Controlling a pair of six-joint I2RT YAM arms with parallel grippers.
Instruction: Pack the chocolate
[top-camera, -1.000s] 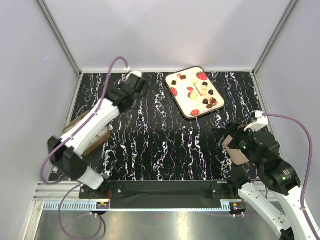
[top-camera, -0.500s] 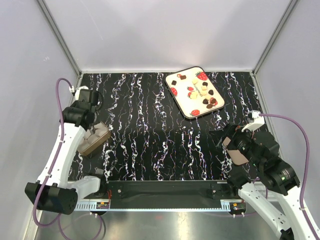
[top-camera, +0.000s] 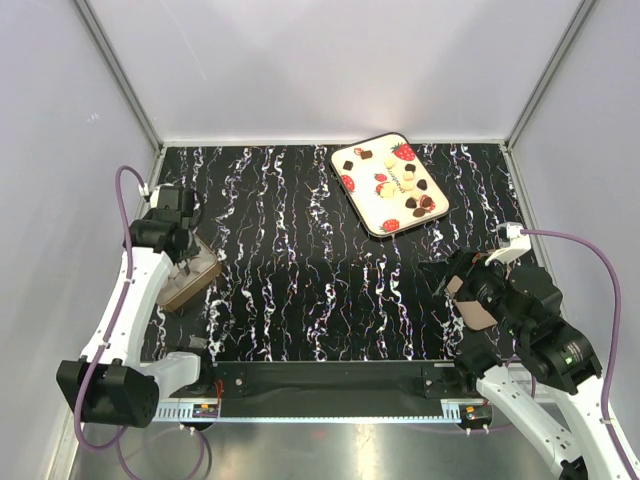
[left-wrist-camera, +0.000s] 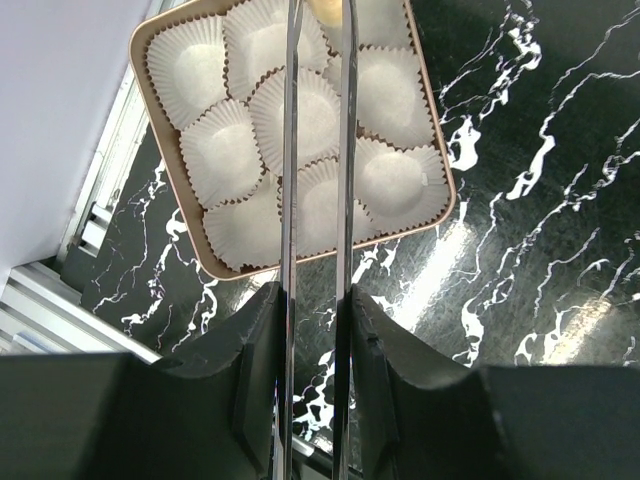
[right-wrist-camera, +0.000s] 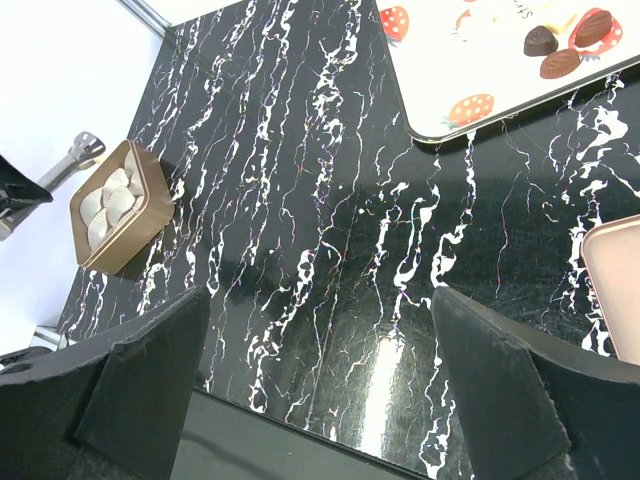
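Where grey walls rise, marbled table (top-camera: 300, 280) spans.
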